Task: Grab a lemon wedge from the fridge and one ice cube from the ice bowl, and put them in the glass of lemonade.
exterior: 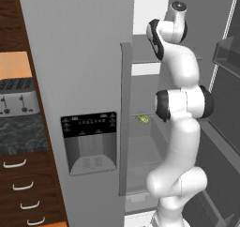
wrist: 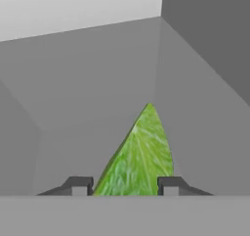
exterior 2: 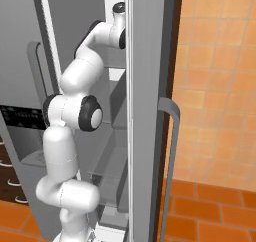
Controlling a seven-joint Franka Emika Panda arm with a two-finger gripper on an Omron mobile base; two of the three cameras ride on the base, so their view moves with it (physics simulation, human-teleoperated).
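In the hand view the lemon wedge [wrist: 139, 152], yellow-green with pale streaks, stands point-up between my gripper [wrist: 124, 186]. The two dark fingertips [wrist: 79, 185] are open on either side of it, so the gripper is not shut on the wedge. Grey fridge walls and a back corner lie behind it. From the left base view there is a small green spot on a shelf inside the fridge [exterior: 75, 57], just left of my arm's elbow. The arm reaches up and into the open right half of the fridge [exterior 2: 115, 111].
The fridge's left door is closed, with its long handle [exterior: 125, 118] and black dispenser panel [exterior: 89, 141]. The right door [exterior 2: 147, 86] stands open beside my arm. A silver toaster [exterior: 18, 97] sits on the dark counter at left, above wooden drawers [exterior: 21, 188].
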